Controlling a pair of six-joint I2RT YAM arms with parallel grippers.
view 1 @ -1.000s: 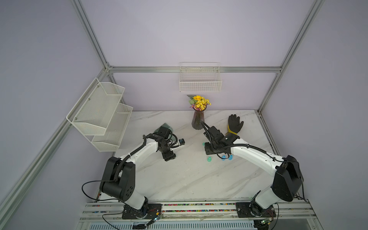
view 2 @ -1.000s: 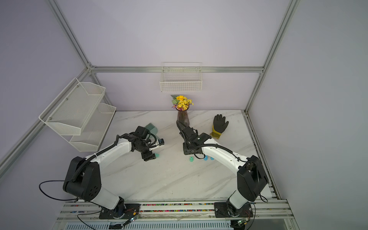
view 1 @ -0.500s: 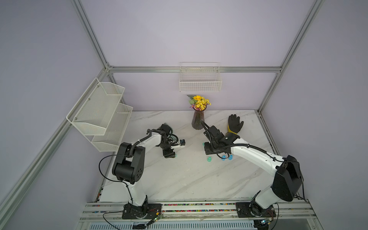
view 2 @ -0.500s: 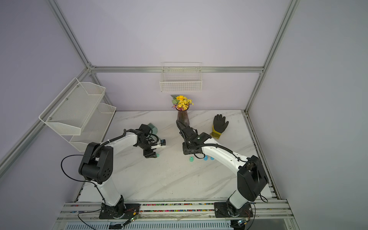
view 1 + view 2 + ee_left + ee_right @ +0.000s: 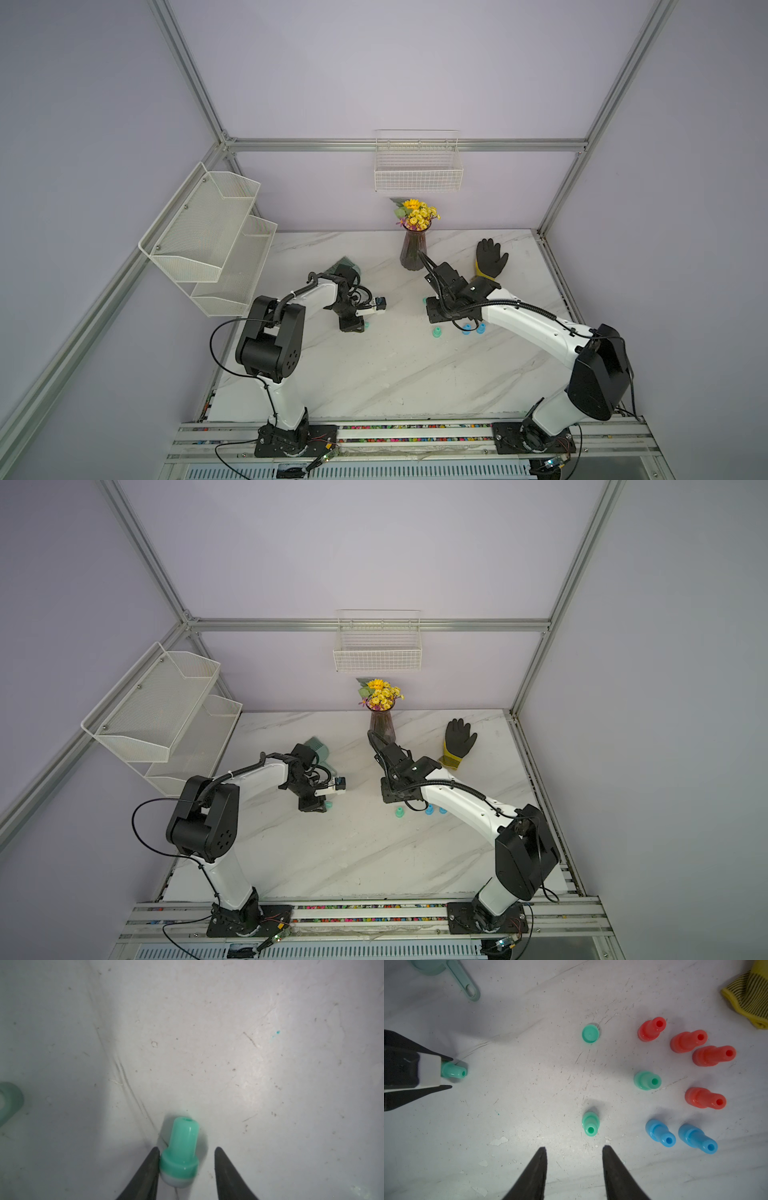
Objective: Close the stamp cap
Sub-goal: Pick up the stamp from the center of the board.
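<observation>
The left gripper (image 5: 186, 1149) straddles a green stamp (image 5: 184, 1136) that lies on its side on the marble tabletop (image 5: 374, 374), well apart from its loose green cap (image 5: 590, 1033), which lies nearer the right arm beside a cluster of red stamps (image 5: 688, 1041) and blue stamps (image 5: 660, 1133). The grip is not yet made: one of the left fingers (image 5: 149, 1167) touches the stamp's wide collar while its partner stands a clear gap away, so the stamp sits off-centre between them. Pinching from here would likely shove the stamp sideways or roll it over. The better course appears to be to centre the fingers on the collar so both meet it together, then clamp at that thickest band, not on the slim neck beside it. The right gripper (image 5: 574, 1149) hangs above an upright green stamp, its fingers spread and empty. To finish the job it would need to take the cap squarely by its rim without brushing the standing stamps close by. The wrist view does not settle which way the cap's mouth faces, and that wants checking before stamp and cap are brought together straight along one axis and pressed until seated.
</observation>
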